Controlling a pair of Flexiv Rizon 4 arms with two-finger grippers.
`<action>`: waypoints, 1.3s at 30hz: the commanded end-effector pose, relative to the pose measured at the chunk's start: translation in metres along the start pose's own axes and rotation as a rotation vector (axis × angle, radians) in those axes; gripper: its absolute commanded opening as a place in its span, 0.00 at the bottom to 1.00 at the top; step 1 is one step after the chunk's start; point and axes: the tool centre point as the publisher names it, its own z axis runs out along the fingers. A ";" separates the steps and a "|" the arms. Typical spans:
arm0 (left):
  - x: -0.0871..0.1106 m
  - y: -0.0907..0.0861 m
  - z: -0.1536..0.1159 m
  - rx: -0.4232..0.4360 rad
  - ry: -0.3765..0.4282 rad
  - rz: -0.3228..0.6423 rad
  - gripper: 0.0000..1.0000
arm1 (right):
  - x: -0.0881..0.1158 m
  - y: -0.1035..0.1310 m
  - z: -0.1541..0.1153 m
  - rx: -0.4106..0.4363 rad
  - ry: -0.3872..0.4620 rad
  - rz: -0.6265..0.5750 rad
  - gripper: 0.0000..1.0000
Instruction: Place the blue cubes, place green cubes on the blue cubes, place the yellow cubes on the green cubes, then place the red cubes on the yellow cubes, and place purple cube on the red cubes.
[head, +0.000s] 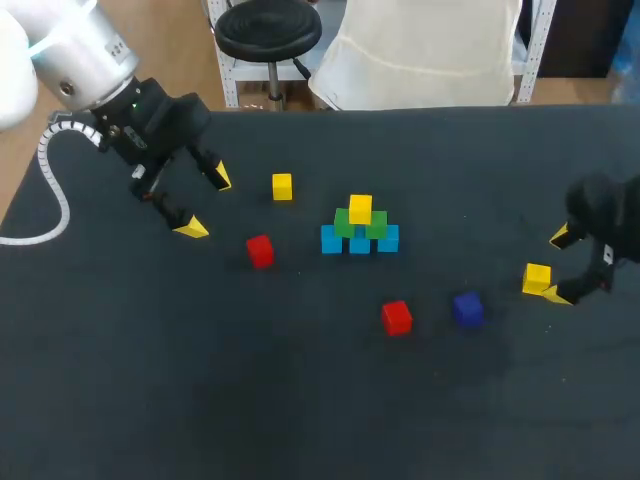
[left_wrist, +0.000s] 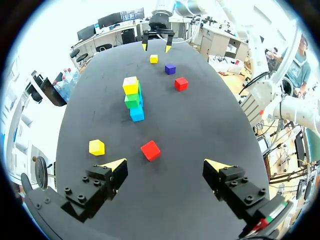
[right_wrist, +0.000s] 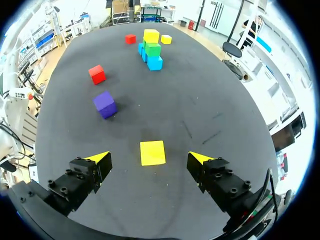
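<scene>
R gripper wide, yellow cube just ahead

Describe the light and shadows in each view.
Head view: even light, hardly any shadow around the stack on the black table. Left wrist view: nearer red cube casts only a faint shadow. Right wrist view: soft shadow beside the purple cube.

The black table had three blue cubes in a row. Two red cubes, two yellow cubes and one purple cube lay loose around them.
</scene>
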 end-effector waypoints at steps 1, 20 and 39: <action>0.001 0.000 0.000 0.000 -0.001 0.003 1.00 | 0.003 -0.007 0.005 -0.079 -0.041 -0.007 1.00; 0.001 0.000 0.000 0.000 -0.001 0.003 1.00 | 0.010 -0.002 0.022 -0.139 -0.053 -0.013 1.00; 0.001 0.000 0.000 0.000 -0.001 0.003 1.00 | 0.007 -0.003 0.029 -0.145 -0.065 -0.024 0.44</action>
